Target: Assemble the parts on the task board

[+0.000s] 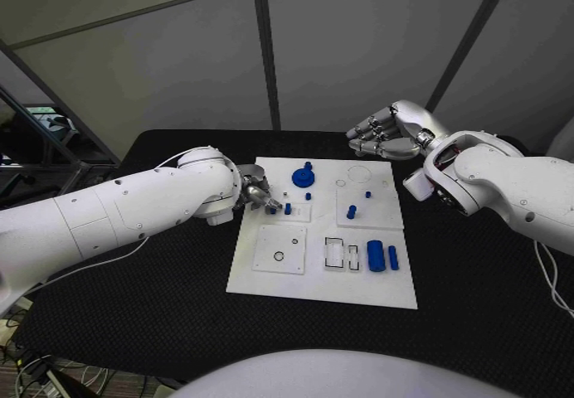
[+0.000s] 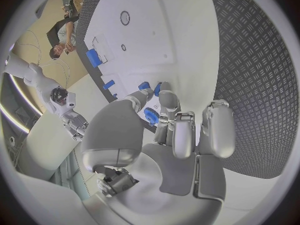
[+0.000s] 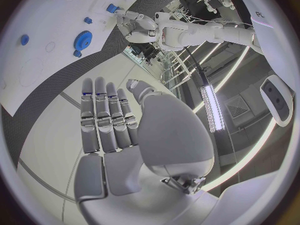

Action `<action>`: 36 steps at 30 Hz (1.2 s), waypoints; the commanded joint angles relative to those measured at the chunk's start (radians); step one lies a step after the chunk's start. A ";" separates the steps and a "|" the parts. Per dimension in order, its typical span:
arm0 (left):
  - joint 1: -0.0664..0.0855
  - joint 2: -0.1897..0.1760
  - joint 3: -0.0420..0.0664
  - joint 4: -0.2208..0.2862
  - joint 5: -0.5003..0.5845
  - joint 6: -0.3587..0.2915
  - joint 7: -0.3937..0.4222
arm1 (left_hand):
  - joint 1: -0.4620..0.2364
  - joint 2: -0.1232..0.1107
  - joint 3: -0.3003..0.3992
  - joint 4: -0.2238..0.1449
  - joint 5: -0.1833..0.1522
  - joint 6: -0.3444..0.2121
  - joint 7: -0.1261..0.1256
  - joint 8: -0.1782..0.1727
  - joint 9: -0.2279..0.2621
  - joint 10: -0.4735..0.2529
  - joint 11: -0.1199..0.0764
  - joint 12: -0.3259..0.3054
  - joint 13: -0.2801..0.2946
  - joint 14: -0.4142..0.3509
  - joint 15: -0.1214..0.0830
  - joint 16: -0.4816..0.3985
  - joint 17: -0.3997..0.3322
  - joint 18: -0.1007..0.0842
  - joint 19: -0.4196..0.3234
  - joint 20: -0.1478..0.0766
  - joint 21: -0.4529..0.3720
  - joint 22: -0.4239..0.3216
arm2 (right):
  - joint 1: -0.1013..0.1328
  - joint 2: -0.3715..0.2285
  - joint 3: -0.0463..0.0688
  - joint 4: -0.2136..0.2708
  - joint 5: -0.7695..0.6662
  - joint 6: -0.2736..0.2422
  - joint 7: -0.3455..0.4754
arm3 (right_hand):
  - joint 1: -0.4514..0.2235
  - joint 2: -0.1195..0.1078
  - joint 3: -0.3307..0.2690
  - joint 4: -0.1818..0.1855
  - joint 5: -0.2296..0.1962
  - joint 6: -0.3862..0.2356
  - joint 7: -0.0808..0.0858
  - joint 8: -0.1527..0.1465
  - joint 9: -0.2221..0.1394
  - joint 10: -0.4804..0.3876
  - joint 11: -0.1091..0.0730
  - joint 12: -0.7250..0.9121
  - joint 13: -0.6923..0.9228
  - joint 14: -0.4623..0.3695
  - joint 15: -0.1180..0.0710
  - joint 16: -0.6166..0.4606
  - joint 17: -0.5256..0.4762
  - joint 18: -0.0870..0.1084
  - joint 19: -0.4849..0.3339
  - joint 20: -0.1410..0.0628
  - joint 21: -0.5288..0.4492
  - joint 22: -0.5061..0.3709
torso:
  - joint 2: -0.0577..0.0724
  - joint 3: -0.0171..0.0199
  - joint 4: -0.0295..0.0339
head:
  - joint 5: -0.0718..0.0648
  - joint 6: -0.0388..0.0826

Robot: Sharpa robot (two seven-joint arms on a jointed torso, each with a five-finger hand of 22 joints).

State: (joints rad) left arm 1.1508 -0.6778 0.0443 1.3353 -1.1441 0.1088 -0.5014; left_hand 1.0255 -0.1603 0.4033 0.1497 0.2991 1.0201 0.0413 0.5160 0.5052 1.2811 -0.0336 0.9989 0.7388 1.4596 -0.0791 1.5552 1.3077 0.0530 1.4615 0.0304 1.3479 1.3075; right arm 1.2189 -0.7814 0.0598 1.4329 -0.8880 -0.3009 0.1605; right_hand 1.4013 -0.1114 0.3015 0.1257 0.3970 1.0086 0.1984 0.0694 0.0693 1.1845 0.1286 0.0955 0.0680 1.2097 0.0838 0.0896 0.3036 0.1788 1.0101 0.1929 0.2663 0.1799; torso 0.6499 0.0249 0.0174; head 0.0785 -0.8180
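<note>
The white task board (image 1: 269, 278) lies mid-table. My left hand (image 1: 255, 195) is at its left edge, and its thumb and a finger (image 2: 165, 97) are opening beside a small blue peg (image 2: 157, 88) on a small square plate (image 1: 295, 213). A second peg (image 1: 284, 208) stands right beside it. A blue gear (image 1: 304, 176) sits further back on the board and shows between the fingers (image 2: 151, 116). Two pegs (image 1: 352, 211) stand on the right plate. A blue cylinder (image 1: 374, 254) and a thin blue bar (image 1: 392, 257) lie near the front right. My right hand (image 1: 385, 133) hovers past the board's far edge, fingers straight, holding nothing (image 3: 115, 130).
A square plate with a ring hole (image 1: 279, 250) and two outlined slots (image 1: 340, 253) lie at the board's front. A round outline (image 1: 357, 174) marks the far right corner. Black table (image 1: 143, 307) surrounds the board on all sides.
</note>
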 commanded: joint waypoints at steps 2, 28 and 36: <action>-0.003 -0.004 -0.002 0.003 0.011 0.014 -0.014 | -0.021 0.013 -0.083 0.048 -0.141 0.007 -0.001 -0.009 -0.005 -0.004 0.005 0.004 -0.004 0.105 -0.002 0.002 0.243 0.000 0.009 0.000 0.001 0.123 | 0.001 0.001 0.001 0.004 -0.001 0.002 0.006 | -0.010 0.000 0.003 0.004 0.003 0.001 0.003 0.002 0.001 -0.002 0.003 0.006 -0.001 0.007 -0.001 -0.005 -0.002 0.003 0.009 -0.001 -0.006 -0.001 | 0.000 0.0002 -0.0008 | 0.000 0.001; 0.000 -0.050 0.027 0.046 0.082 -0.129 0.082 | 0.037 0.082 -0.299 0.139 -0.185 -0.039 0.013 -0.010 -0.002 -0.086 0.019 -0.054 -0.097 0.086 0.006 -0.039 0.185 0.019 -0.030 0.005 -0.096 0.074 | 0.001 0.001 0.001 -0.005 -0.001 0.003 0.006 | -0.011 -0.001 0.002 0.004 0.003 0.001 0.003 0.002 0.001 -0.002 0.003 0.006 -0.001 0.007 -0.001 -0.005 -0.002 0.003 0.009 -0.001 -0.006 -0.001 | 0.000 -0.0006 -0.0001 | -0.007 0.002; 0.011 -0.045 0.032 0.047 0.160 -0.284 0.328 | 0.272 0.091 -0.330 0.099 -0.164 -0.199 0.090 -0.046 -0.038 -0.337 0.102 -0.182 -0.208 -0.211 0.080 -0.514 -0.352 0.121 -0.370 0.071 -0.749 -0.311 | 0.001 0.000 0.001 -0.006 -0.001 0.001 0.005 | -0.011 -0.001 0.002 0.004 0.003 0.001 0.003 0.002 0.001 -0.002 0.003 0.006 -0.001 0.007 -0.001 -0.005 -0.002 0.003 0.009 -0.001 -0.006 -0.001 | -0.001 0.0005 -0.0006 | -0.012 0.007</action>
State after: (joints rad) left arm 1.1596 -0.7281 0.0752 1.3821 -1.0389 -0.0708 -0.3276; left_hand 1.2736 -0.0716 0.0722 0.2532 0.1353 0.8307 0.1269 0.4740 0.4733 0.9631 0.0583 0.8304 0.5422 1.2801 -0.0073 1.0914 1.0058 0.1858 1.1169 0.0929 0.6472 1.0268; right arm 1.2189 -0.7818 0.0598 1.4263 -0.8881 -0.3005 0.1603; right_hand 1.4013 -0.1114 0.3015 0.1257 0.3970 1.0086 0.1984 0.0694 0.0693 1.1845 0.1286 0.0955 0.0680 1.2097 0.0838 0.0896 0.3028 0.1788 1.0101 0.1929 0.2663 0.1802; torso 0.6499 0.0249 0.0177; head 0.0681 -0.8112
